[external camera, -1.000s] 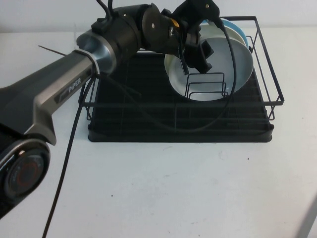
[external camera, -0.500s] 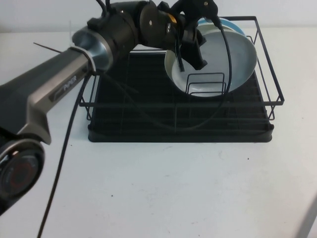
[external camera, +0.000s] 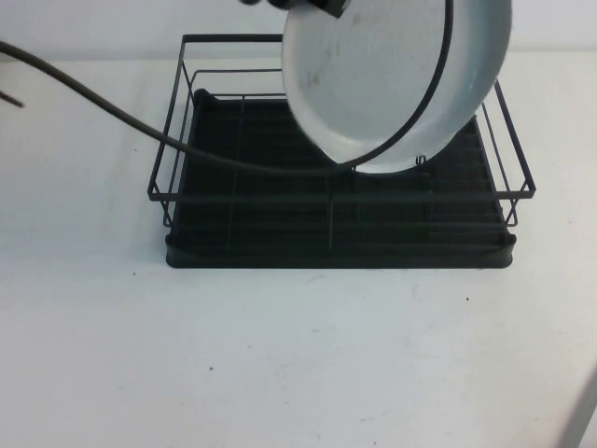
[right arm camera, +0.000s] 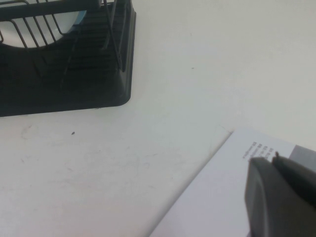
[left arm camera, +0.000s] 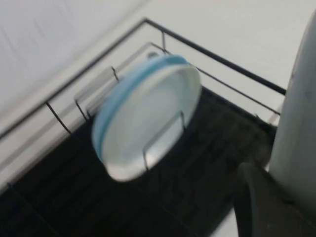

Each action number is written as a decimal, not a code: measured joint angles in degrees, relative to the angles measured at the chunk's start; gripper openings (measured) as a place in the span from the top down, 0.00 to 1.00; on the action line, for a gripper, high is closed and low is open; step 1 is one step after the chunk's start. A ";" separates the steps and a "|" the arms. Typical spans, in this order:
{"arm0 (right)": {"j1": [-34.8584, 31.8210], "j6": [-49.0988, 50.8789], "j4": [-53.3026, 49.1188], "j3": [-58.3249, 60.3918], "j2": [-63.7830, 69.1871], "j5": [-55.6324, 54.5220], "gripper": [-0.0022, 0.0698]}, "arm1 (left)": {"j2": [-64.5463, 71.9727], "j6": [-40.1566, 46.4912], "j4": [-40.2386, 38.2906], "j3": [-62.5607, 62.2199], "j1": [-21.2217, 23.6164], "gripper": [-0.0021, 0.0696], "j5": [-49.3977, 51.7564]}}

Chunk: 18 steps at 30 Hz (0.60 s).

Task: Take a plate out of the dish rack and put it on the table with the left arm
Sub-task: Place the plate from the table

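Note:
The pale grey plate (external camera: 382,75) hangs tilted in the air above the right half of the black wire dish rack (external camera: 280,252), clear of its dividers. My left gripper (external camera: 317,7) just shows at the top edge of the high view, shut on the plate's upper rim. In the left wrist view one black finger (left arm camera: 252,207) lies against the plate's edge (left arm camera: 301,98). Below it, a whiter plate (left arm camera: 153,118) backed by a light blue plate (left arm camera: 111,111) stands in the rack (left arm camera: 217,59). My right gripper (right arm camera: 274,163) is shut and empty, low over a white sheet, away from the rack.
The left arm's black cable (external camera: 112,112) trails from the left across the rack's left half. A white printed sheet (right arm camera: 217,197) lies on the table (external camera: 298,355) to the right of the rack (right arm camera: 59,74). White table lies in front of the rack and on both sides.
The left arm has risen out of the high view, lifting the pale grey plate up out of the rack's dividers and towards the camera. The rack has not moved.

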 joint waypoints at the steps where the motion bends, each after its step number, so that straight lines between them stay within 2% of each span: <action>1: 0.00 0.00 0.00 0.00 0.00 0.00 1.00 | -0.37 -0.47 -0.98 0.00 0.43 0.90 2.73; 5: 0.00 0.00 0.00 0.00 0.00 0.00 1.00 | -2.35 -0.83 -9.34 3.84 3.91 0.90 9.70; 11: 0.00 0.00 0.00 0.00 0.00 0.00 1.00 | -7.51 4.13 -28.96 24.33 8.35 0.90 9.73; 15: 0.00 0.00 0.00 0.00 0.00 0.00 1.00 | -11.19 8.72 -37.17 43.11 9.17 0.90 4.25; 18: 0.00 0.00 0.00 0.00 0.00 0.00 1.00 | -11.78 10.07 -38.98 54.49 9.17 0.90 -2.40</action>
